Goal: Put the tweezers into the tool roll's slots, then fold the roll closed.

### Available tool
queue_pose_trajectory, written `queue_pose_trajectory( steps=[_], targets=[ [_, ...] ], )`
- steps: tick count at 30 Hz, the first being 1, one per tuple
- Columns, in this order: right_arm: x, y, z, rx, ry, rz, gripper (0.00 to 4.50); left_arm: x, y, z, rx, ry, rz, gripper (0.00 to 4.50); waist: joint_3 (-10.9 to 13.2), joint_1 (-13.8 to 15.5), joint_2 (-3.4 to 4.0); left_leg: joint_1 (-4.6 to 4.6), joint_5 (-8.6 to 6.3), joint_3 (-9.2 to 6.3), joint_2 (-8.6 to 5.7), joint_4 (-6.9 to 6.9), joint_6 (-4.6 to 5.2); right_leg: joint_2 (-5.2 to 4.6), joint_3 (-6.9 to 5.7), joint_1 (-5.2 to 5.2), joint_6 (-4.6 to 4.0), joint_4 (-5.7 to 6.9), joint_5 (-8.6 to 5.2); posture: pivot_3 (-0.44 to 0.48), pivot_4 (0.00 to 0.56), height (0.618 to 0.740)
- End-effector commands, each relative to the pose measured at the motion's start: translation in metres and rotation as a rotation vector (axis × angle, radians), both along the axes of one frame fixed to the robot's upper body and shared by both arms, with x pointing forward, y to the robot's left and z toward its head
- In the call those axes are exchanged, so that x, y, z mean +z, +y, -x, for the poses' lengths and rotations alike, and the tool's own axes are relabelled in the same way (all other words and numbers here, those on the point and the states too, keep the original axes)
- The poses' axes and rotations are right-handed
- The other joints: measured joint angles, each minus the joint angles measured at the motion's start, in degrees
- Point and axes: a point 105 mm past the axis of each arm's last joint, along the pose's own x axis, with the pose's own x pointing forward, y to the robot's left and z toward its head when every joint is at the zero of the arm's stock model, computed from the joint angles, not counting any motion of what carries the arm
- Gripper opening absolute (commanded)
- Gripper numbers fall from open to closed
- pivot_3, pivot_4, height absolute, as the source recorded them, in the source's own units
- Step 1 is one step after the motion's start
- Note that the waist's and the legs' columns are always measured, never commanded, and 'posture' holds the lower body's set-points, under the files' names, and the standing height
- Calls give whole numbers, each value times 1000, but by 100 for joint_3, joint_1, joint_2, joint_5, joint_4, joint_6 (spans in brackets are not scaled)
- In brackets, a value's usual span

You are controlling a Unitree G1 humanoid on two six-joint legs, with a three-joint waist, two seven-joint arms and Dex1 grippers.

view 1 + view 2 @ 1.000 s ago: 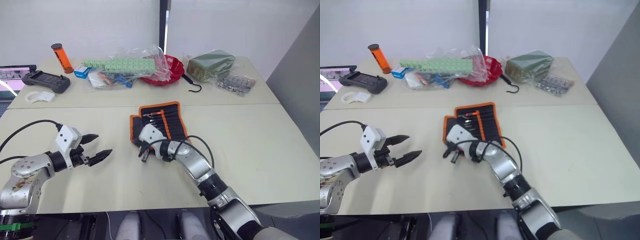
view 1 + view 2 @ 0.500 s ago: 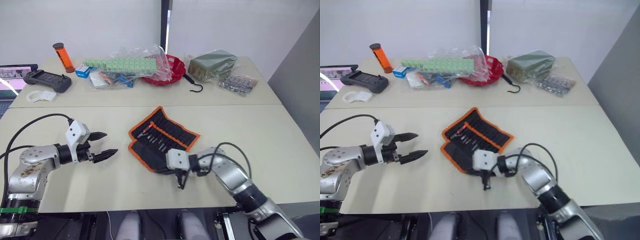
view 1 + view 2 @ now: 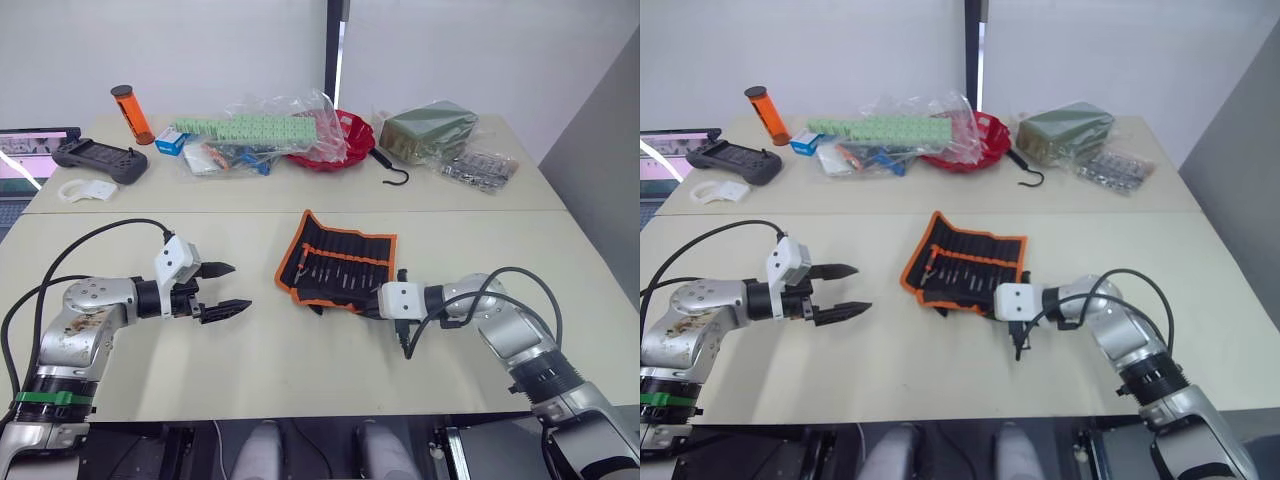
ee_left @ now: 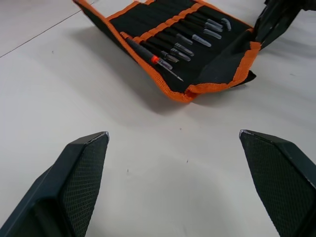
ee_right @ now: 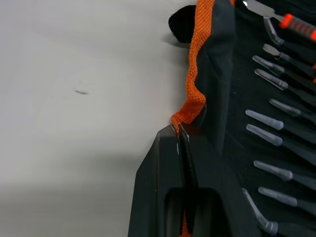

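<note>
Right claw (image 5: pixel 183 148): fingers together, clamped on the orange edging at the roll's near corner; nearer arm to the work, in contact.

Roll (image 3: pixel 340 265): lies open and flat mid-tabletop (image 3: pixel 300 370), reaching from the right claw toward the robot's left and away. Long axis runs roughly across the robot's front, slightly slanted. Fold would likely go from the gripped edge over toward the far edge.

Slots (image 4: pixel 190 37): inner face up, orange strip across; slim tools seated in a row with tips showing. Count of tweezers cannot be told.

Left claw (image 3: pixel 222 290): fingers wide apart, empty, hovering over bare tabletop, near the roll's left end, apart from it.
</note>
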Motion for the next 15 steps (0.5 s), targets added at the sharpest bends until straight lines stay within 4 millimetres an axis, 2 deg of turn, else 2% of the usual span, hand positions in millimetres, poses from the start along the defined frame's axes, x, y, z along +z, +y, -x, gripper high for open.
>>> queue_pose_trajectory(
  steps=[1, 10, 15],
  targets=[
    [17, 6, 13, 23, 8, -70, 15, 16, -15, 0, -98, -70, -15, 4500, 0, -13, 0, -1, 0, 0, 0, -1, 0, 0, 0, -1, 0, 0, 0, 0, 150, 740],
    [39, 5, 28, -50, 86, -164, 15, 30, -35, -7, -261, -124, -73, 4500, 4, -30, 2, -3, 0, 0, -1, 0, 0, 0, 0, 0, 1, -1, -1, 0, 150, 740],
    [42, 3, 32, -87, 126, -181, 1577, 25, -42, -5, -356, -150, -138, 4500, 4, -39, 2, -4, 0, 0, -1, 0, 0, 1, 0, -1, 1, -2, -1, 0, 150, 740]
  ],
)
